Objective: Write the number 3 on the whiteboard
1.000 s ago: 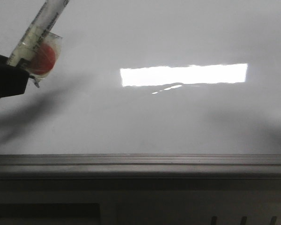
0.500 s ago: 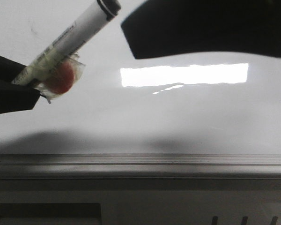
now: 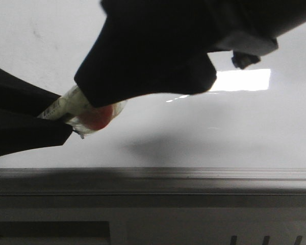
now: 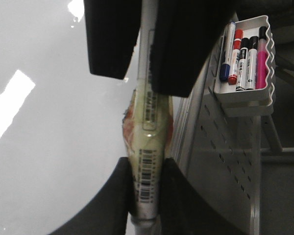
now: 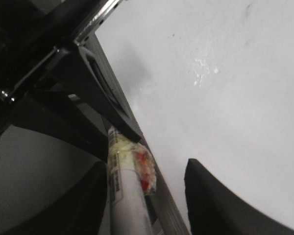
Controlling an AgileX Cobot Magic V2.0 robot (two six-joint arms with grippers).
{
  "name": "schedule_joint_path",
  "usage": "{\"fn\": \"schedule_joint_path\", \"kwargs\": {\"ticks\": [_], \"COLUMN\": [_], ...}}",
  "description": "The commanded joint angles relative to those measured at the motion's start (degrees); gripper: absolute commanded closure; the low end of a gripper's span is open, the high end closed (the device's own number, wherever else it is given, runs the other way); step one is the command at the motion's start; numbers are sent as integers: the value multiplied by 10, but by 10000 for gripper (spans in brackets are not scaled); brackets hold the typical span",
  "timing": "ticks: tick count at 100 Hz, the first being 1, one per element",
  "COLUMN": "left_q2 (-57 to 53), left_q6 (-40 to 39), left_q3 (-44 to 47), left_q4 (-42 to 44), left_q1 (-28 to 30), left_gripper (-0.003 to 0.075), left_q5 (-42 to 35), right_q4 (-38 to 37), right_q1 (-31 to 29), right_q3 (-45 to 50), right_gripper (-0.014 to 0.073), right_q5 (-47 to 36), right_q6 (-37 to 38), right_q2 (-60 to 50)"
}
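- Front view: the left end effector (image 3: 66,122) comes in from the left, closed on a marker (image 3: 66,104) whose barrel is wrapped in clear tape over a red blob (image 3: 96,118). The right end effector (image 3: 143,87) looms dark over the marker's far end and hides it. Behind both lies the whiteboard (image 3: 204,138), bare of any stroke, with a bright light patch (image 3: 245,79) beyond the right end effector and a grey edge strip (image 3: 194,176) below. No number 3 is on the board.
- Left wrist view: the left end effector's fingers (image 4: 115,200) clamp the marker's barcoded barrel, and the right end effector's dark pads (image 4: 110,39) stand on either side of the barrel further along. A tray (image 4: 245,100) of spare pens hangs beside the board's frame, well apart from the held marker.
- Right wrist view: the right end effector (image 5: 146,196) is open; the marker lies against one finger (image 5: 83,205) and the other finger (image 5: 220,200) stands clear of it.
- Step in hand, by judgement: uncapping or handing over, before writing. The next move calls for the right end effector to close squarely on the marker's end while the left one holds firm.
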Motion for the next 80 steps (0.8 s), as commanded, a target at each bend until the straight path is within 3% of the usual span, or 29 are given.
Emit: {"fn": "schedule_joint_path", "kwargs": {"ticks": [1, 26, 36, 45, 60, 67, 80], "left_q2": [-1, -1, -1, -1, -1, -1, -2], "left_q6": [-4, -4, -4, -4, -4, -4, -4], "left_q3": [-18, -18, -18, -18, -18, -18, -18], "left_q4": [-9, -9, -9, -6, -3, -3, -15], "left_q1": [-6, -6, -6, -6, -6, -6, -6], "left_gripper": [740, 740, 740, 740, 734, 691, 500], "left_q5": [-50, -49, -49, -48, -44, -44, -34], "right_q4": [1, 1, 1, 1, 1, 1, 1], "right_q1": [2, 2, 2, 2, 2, 2, 2], "right_q3": [-21, -22, -22, -22, -22, -22, -22], "right_gripper": [271, 304, 454, 665, 658, 658, 658], "right_q5": [-24, -12, -16, -21, -33, -38, -43], "right_q6": [-7, -7, -7, -7, -7, -7, -7], "right_q2": [-8, -8, -8, -8, -8, -8, -8]}}
